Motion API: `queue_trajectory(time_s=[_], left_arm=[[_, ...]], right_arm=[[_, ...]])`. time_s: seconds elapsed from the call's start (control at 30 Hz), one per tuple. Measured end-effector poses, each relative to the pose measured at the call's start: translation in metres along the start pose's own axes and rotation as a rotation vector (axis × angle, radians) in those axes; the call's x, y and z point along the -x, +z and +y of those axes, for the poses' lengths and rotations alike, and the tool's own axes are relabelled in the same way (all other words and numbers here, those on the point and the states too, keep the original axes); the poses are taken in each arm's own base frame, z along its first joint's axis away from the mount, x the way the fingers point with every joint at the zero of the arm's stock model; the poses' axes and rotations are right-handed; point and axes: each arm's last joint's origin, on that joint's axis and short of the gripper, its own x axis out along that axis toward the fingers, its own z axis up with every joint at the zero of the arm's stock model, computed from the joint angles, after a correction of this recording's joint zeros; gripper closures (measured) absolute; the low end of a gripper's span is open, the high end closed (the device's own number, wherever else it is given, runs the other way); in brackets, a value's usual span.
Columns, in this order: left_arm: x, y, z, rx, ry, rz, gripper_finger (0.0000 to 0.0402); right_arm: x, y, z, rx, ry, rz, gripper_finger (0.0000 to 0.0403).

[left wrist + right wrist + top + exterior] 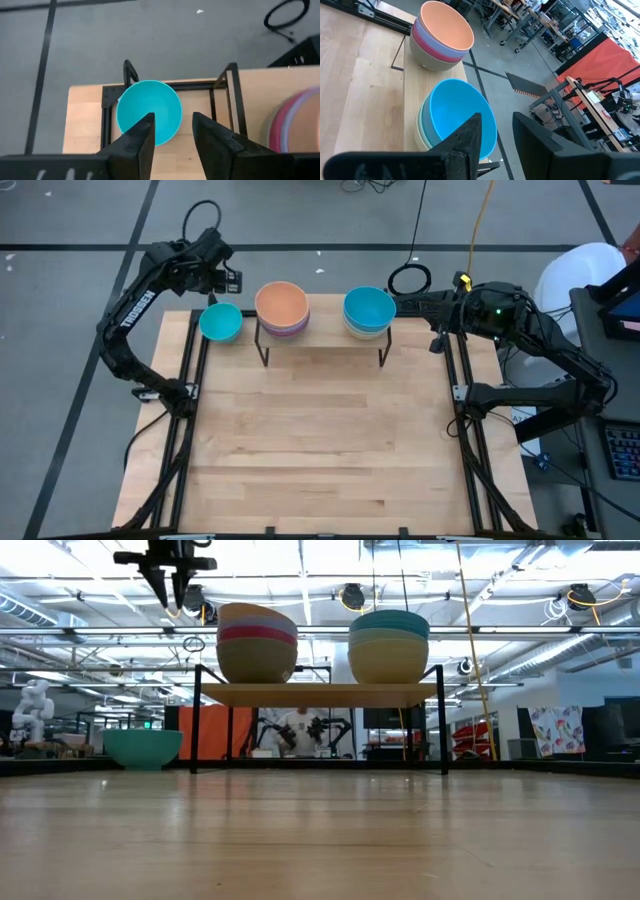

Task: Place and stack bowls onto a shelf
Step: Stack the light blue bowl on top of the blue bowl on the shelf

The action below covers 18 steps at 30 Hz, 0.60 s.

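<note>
The tabletop (320, 450) is light wood, and the near part of it is bare. Black rails run along its left and right sides.

At the far edge stands the shelf (322, 340), a low wooden plank on thin black legs. Two stacks of bowls sit on it. The left stack (282, 310) has an orange bowl on top, then a lavender one, a magenta one and an olive-grey one at the bottom. The right stack (369, 313) has a cyan-blue bowl on top, then a mint green one and a cream one under it.

One more cyan-blue bowl (220, 322) sits right way up on the tabletop, just left of the shelf, by the far left corner.

The left end effector (213, 297) hangs above that bowl and does not touch it. Its two fingers are spread apart and hold nothing.

The right end effector (495, 132) is up by the right end of the shelf, near the right stack. Its fingers are apart too, and they hold nothing.

Behind the tabletop is a grey floor with dark lines and a black cable. Farther back is a big room with pipes and lights on the ceiling, an orange-red screen and other work benches.
</note>
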Motion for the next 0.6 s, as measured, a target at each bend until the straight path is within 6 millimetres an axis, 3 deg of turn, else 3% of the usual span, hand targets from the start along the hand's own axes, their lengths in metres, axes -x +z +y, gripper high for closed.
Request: queue_trajectory(time_s=[0.23,0.43,0.6], left_arm=[[-0.025,-0.005,0.011,0.113,0.022,0.126,0.0269],[-0.053,-0.033,0.020,0.115,0.057,0.285,0.0270],[-0.071,-0.056,0.028,0.224,0.141,0.353,0.0270]], right_arm=[[0.000,0.000,0.000,-0.019,-0.001,0.000,0.0300],[0.000,0.002,-0.001,-0.022,-0.014,-0.019,0.0300],[0.000,0.004,-0.003,-0.022,-0.027,-0.038,0.0300]])
